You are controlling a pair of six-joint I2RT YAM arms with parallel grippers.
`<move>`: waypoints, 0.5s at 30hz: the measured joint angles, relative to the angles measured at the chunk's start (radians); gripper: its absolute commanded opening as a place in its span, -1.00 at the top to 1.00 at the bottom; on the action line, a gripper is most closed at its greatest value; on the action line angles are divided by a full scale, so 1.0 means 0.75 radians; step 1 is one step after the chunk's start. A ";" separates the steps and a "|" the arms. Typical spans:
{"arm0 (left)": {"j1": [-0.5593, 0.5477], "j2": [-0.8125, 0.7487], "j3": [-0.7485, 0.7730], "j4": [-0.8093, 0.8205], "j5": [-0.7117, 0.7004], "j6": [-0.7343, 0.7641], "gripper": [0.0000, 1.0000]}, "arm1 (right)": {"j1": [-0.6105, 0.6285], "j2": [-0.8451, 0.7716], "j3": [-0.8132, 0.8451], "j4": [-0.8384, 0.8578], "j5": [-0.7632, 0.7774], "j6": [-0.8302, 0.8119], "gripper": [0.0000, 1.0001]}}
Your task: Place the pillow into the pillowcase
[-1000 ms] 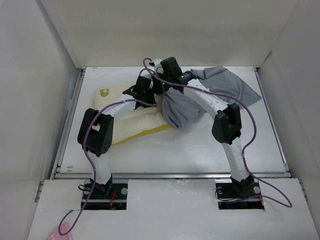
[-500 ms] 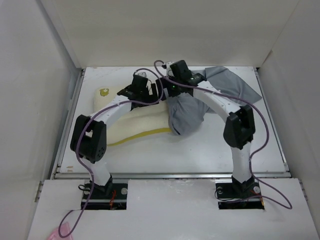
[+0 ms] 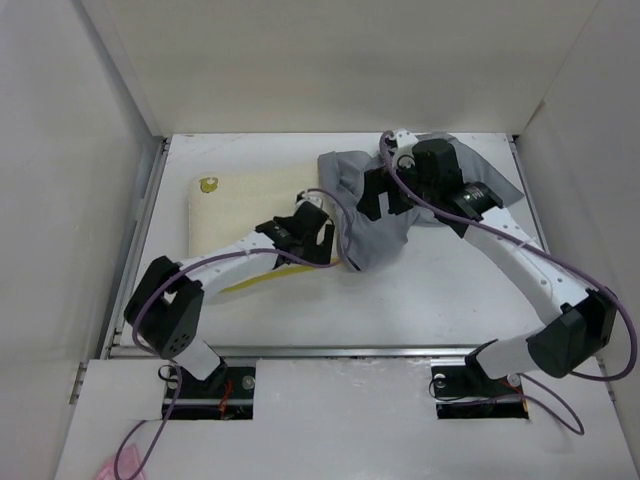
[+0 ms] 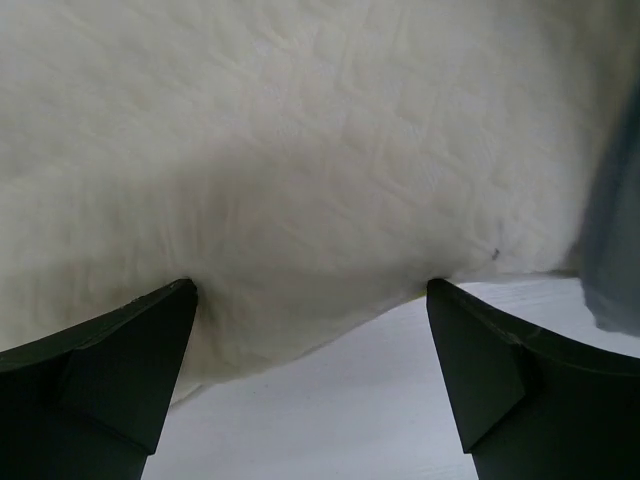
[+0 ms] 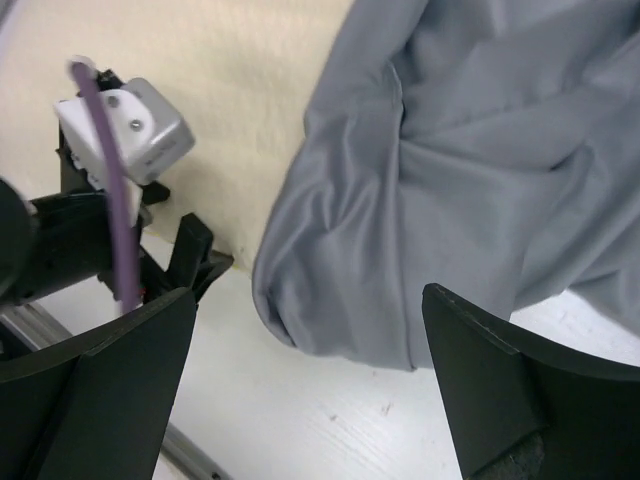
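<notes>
The cream pillow [image 3: 245, 205] lies left of the table's middle, with its yellow edge [image 3: 285, 270] facing the near side. The grey pillowcase [image 3: 375, 215] lies wrinkled over the pillow's right end and trails to the back right. My left gripper [image 3: 322, 243] stands open at the pillow's near right corner. In the left wrist view the pillow [image 4: 300, 150] fills the top, the gripper [image 4: 310, 292] holds nothing, and the pillowcase [image 4: 612, 250] shows at the right edge. My right gripper [image 3: 378, 205] hovers open above the pillowcase [image 5: 440, 190], empty [image 5: 310, 295].
White walls close in the table [image 3: 450, 300] on the left, back and right. A metal rail [image 3: 340, 350] runs along the near edge. Purple cables [image 3: 230, 262] loop off both arms. The left arm's wrist camera [image 5: 130, 125] shows in the right wrist view.
Both grippers have opened and let go of the pillowcase, which has dropped over the pillow's right end. The left arm drew back to the pillow's near edge; the right arm swung right.
</notes>
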 measured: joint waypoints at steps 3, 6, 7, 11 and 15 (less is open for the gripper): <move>-0.048 0.108 -0.034 -0.023 -0.066 -0.016 -1.00 | 0.000 -0.004 -0.100 0.002 -0.012 0.007 -1.00; -0.053 0.165 -0.017 -0.003 -0.114 -0.013 -1.00 | 0.000 -0.008 -0.215 0.004 -0.039 0.012 -1.00; -0.055 0.195 0.003 -0.005 -0.129 -0.010 -1.00 | 0.000 -0.010 -0.252 0.002 -0.047 0.012 -1.00; -0.055 0.395 0.163 -0.045 -0.196 0.042 1.00 | 0.000 -0.033 -0.371 -0.003 -0.040 0.016 -1.00; -0.056 0.500 0.288 -0.084 -0.260 0.085 1.00 | 0.000 -0.105 -0.475 -0.003 0.007 0.039 -0.95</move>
